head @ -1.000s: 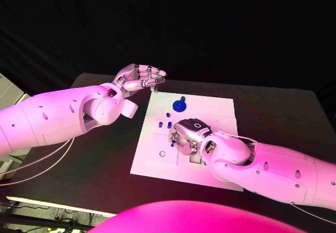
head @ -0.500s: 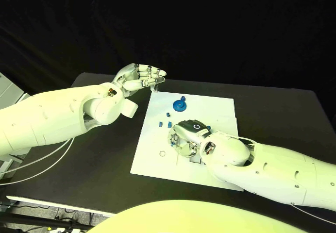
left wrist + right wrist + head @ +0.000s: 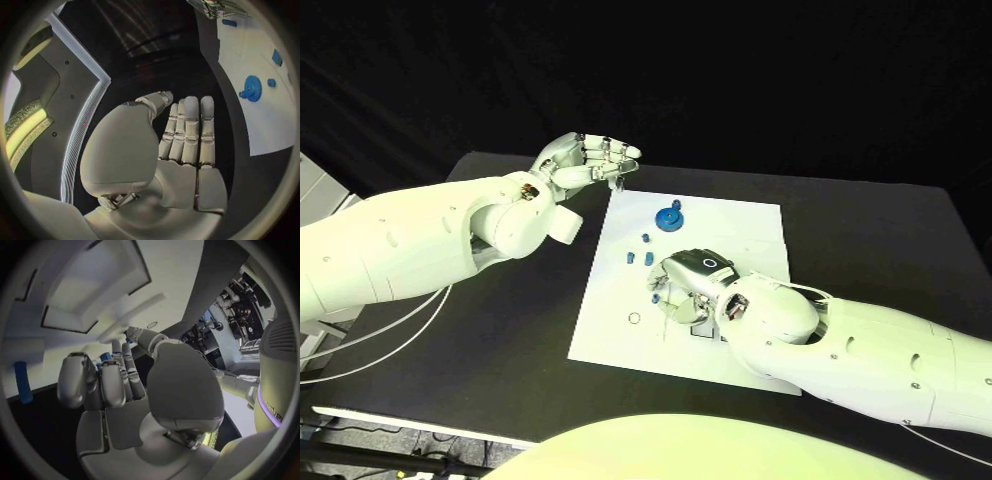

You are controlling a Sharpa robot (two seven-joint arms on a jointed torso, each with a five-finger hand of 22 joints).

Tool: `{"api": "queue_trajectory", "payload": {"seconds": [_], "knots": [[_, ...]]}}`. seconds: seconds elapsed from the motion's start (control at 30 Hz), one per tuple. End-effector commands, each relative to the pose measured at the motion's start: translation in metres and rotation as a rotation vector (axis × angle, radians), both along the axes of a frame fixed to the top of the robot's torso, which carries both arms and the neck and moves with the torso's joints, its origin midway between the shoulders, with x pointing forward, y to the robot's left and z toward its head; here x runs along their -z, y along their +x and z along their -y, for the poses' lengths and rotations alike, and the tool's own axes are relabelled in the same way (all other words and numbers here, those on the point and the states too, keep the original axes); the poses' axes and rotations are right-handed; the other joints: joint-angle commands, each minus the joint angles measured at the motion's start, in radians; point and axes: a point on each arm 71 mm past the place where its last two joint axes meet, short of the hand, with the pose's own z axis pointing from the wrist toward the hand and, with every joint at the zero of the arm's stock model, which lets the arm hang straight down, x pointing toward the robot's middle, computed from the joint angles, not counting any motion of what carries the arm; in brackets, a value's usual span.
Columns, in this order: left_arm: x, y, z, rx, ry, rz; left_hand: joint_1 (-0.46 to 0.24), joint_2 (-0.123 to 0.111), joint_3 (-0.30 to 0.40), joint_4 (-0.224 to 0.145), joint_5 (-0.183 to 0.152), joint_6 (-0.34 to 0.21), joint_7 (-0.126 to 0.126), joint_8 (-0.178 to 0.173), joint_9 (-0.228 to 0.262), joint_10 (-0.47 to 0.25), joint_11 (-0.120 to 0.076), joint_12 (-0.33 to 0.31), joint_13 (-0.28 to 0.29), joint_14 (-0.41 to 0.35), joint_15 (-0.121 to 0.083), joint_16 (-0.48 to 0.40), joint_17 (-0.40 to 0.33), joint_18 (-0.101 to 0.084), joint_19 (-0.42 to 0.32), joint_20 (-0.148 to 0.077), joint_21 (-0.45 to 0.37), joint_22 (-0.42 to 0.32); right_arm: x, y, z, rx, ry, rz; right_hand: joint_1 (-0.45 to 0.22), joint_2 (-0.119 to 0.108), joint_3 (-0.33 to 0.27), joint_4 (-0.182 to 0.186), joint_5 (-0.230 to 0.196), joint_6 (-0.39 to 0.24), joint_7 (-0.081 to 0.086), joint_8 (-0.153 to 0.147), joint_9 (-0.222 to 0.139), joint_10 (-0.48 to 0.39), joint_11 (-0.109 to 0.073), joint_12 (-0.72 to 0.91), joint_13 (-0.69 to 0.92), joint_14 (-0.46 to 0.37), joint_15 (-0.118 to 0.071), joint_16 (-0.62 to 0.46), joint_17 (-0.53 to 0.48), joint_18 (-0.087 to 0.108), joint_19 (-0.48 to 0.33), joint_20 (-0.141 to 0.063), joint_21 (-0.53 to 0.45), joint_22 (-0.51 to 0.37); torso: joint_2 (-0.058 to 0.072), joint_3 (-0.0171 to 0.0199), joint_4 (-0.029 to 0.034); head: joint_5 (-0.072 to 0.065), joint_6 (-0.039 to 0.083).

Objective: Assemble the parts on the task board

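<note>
Your right hand [image 3: 692,282] is held above the flat white task board [image 3: 733,225], over the board's middle, with its back turned up toward the head camera and its fingers curled down toward the surface. In the right wrist view the fingers [image 3: 103,382] fold in toward the palm, and small blue bits show just past their tips, but you cannot tell from these pictures whether the hand grips a part or only hovers over it. A small blue peg [image 3: 22,382] shows right at that hand's fingertips, between fingers and thumb.

Just beyond your right hand, toward the board's far edge, two short blue pegs [image 3: 640,257] lie near the knuckles without touching them. A smaller blue peg [image 3: 646,238] sits a little further on, and the round blue gear-like part [image 3: 669,215] lies near the far edge, closer to the left corner. All three are outside the right hand's fingers.

Your left hand [image 3: 589,158] is raised above the black table [image 3: 516,330], just off the board's far left corner. Its fingers are curled in toward the palm and, as the left wrist view shows, nothing lies in them [image 3: 187,130]. From that wrist you see the blue gear [image 3: 252,88] on the board, well apart from those fingers.

Near the board's left edge, a small drawn circle [image 3: 635,317] shows on the white plate.
</note>
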Motion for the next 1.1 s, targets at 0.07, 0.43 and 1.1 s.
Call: {"api": "queue_trajectory", "payload": {"seconds": [0.07,0.43,1.1], "knots": [[-0.001,0.000,0.001,0.014,-0.011,-0.004,0.007,0.002,0.000,-0.008,0.004,-0.002,0.003,-0.001,-0.001,-0.009,0.000,0.005,-0.001,-0.007,-0.003,-0.003,-0.001,0.013,0.004,-0.001,-0.005,-0.001,-0.006,-0.003,0.005,0.008,0.066,0.025,0.021,0.006,-0.055,0.001,-0.002,-0.017,-0.005,-0.018,-0.005,-0.041,0.005,0.018,-0.008,0.002,0.013,-0.015,-0.030,0.022,-0.013,0.008,-0.056,0.089,0.000,0.0006,-0.0004,-0.004,0.006],[0.000,0.000,-0.002,0.009,-0.008,-0.005,0.008,0.002,0.001,-0.008,0.004,-0.002,0.003,-0.001,-0.001,-0.010,0.000,0.004,-0.001,-0.007,-0.003,-0.004,-0.001,0.013,0.004,-0.001,-0.005,-0.001,-0.033,0.001,0.048,0.058,0.086,0.005,0.053,0.021,-0.113,0.018,0.016,0.006,-0.006,-0.030,-0.012,-0.018,-0.006,0.100,-0.010,0.023,0.002,0.022,0.008,0.012,0.013,0.001,-0.008,0.103,-0.001,-0.0012,-0.0017,-0.024,0.017],[0.000,0.000,-0.002,0.014,-0.009,-0.007,0.008,0.002,0.001,-0.009,0.004,-0.003,0.003,-0.001,-0.001,-0.011,0.001,0.004,-0.002,-0.008,-0.002,-0.004,-0.001,0.013,0.004,-0.001,-0.005,-0.001,-0.045,0.044,0.110,0.134,-0.112,-0.016,0.130,0.038,-0.365,0.097,-0.005,-0.015,-0.049,-0.083,-0.034,-0.093,0.006,0.115,-0.036,0.017,0.013,0.037,0.000,0.013,0.012,0.009,-0.027,0.101,0.001,-0.0006,0.0005,-0.037,0.025]]}}
